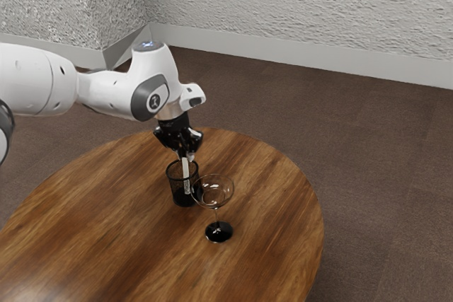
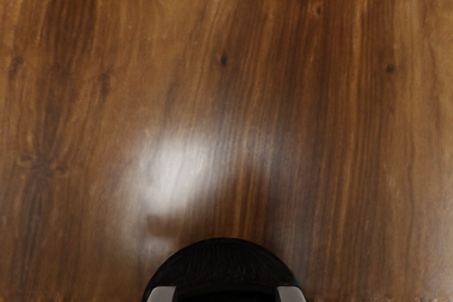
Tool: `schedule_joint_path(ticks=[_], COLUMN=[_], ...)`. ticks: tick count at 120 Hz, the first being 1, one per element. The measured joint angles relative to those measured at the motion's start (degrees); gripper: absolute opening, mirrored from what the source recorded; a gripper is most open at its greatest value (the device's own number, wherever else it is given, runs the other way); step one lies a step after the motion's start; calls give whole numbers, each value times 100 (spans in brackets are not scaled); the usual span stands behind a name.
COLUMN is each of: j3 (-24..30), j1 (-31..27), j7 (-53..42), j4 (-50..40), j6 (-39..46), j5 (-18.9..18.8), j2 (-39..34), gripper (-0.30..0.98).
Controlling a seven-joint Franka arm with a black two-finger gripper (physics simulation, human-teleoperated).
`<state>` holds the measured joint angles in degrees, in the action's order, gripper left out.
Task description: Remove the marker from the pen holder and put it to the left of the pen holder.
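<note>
In the exterior view, my gripper (image 1: 187, 154) points down just above the black mesh pen holder (image 1: 175, 190). A white marker (image 1: 186, 173) stands upright inside the holder, its top end at the fingertips. At the wrist view's lower edge, the two light grey fingertips of my gripper (image 2: 226, 294) are wide apart, so it is open. The dark round pen holder (image 2: 225, 254) lies beneath them. The hand hides the marker's top.
A clear stemmed glass with a black base (image 1: 219, 231) stands close to the pen holder, toward the exterior view's right and bottom. The round wooden table (image 1: 113, 224) has its curved edge beyond the holder.
</note>
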<state>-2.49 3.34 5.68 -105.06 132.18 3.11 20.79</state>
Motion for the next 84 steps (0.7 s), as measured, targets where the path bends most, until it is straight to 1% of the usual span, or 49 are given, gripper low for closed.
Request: schedule_joint_path(ticks=[28, 50, 84], j3=[-37, -41, -41], j1=[-1, 0, 1], j7=[-21, -32, 77], j4=[15, 10, 16], j6=[-135, -176, -207], j5=[51, 148, 116], j2=[-96, -102, -183], gripper=[7, -2, -8])
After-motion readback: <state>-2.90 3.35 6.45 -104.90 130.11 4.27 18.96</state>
